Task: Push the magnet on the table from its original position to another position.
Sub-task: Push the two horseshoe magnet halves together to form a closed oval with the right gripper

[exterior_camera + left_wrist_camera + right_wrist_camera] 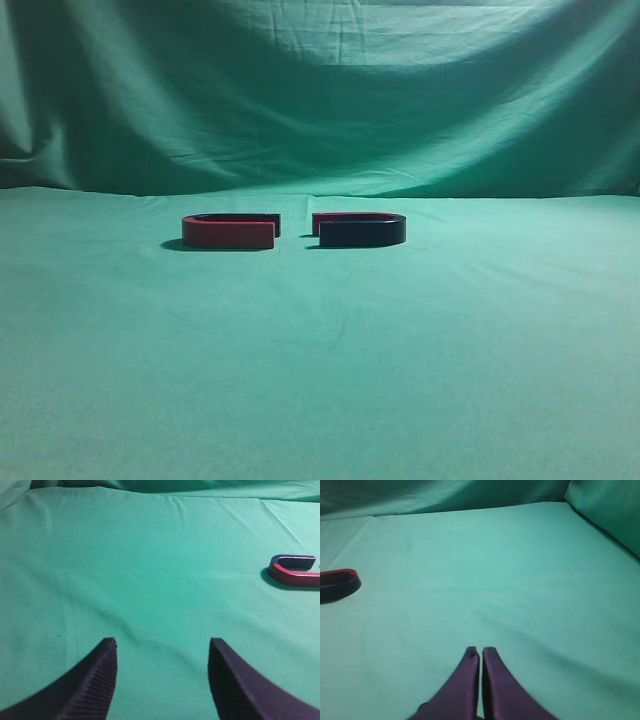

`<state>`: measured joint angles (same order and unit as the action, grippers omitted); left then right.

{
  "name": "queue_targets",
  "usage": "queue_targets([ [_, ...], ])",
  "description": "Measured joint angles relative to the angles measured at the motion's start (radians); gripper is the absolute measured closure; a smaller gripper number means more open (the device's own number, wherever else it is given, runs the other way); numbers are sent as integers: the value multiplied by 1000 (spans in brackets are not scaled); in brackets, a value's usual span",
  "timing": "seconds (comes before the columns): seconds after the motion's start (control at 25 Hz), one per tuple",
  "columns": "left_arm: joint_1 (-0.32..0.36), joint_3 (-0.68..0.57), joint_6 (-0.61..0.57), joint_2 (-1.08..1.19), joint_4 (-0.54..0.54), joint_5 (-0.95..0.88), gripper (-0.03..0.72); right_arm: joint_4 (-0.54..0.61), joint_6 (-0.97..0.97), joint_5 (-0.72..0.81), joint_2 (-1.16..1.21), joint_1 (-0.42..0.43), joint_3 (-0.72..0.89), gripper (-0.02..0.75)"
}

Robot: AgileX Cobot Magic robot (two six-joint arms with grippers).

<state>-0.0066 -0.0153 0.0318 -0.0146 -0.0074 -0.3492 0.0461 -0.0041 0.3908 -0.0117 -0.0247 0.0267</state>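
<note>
Two U-shaped magnets are lying on the table, open ends facing each other, a small gap between. The magnet with the dark front is sitting right of the red-fronted magnet. The left gripper is showing fingers spread wide; the right gripper is showing fingers pressed together, both well apart from the magnets.

Lighting/quality: dim, soft light falling from above onto backdrop, corners darkening, short shadows lying left of both magnets, wrist views showing mild blur w/ near fingers soft, no glare.
</note>
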Motion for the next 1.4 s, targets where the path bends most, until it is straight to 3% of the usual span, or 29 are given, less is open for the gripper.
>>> queue_targets([
  [1.04,0,0,0,0,0,0,316,2,0,-15,0,0,0,738],
  [1.16,0,0,0,0,0,0,316,66,0,-107,0,0,2,738],
  [1.4,0,0,0,0,0,0,316,316,1,-419,0,0,2,738],
])
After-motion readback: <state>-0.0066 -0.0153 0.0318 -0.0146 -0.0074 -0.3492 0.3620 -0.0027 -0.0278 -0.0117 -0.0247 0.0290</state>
